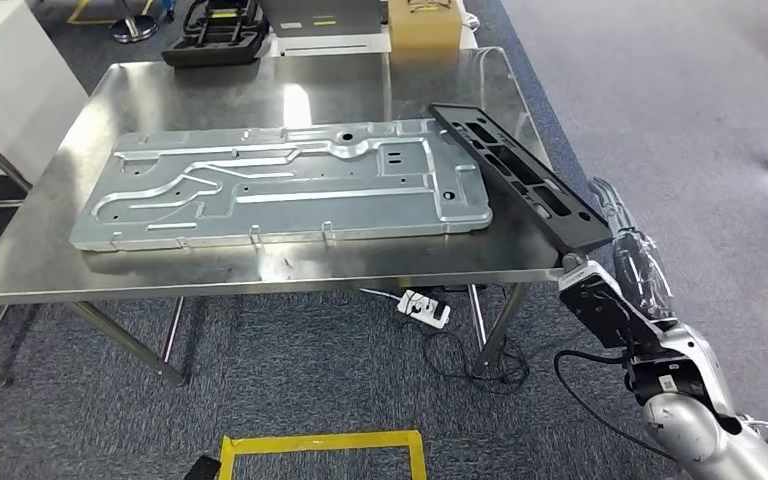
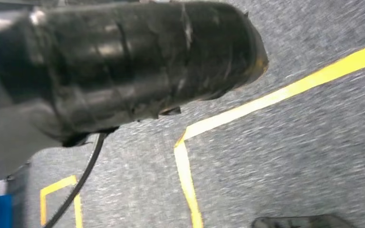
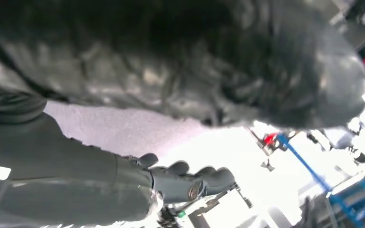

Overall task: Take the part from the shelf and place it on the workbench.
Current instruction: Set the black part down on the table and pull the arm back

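Grey carpet (image 1: 660, 120) covers the floor, and a shiny steel workbench (image 1: 110, 100) stands across the upper half of the head view. On it lies a big silver metal plate (image 1: 280, 190). The long black part (image 1: 520, 175) rests slanted on the bench's right edge, its near end sticking out past the corner at middle right. The right hand (image 1: 632, 255) is just beside that near end, at the right of the frame. I cannot tell if its fingers grip the part or hang loose. The left hand (image 2: 123, 66) looks dark and blurry above yellow floor tape (image 2: 266, 99), so its state is not clear.

To do this step well, I think the part should slide further onto the bench, so it lies flat and cannot tip off, without bumping the plate.
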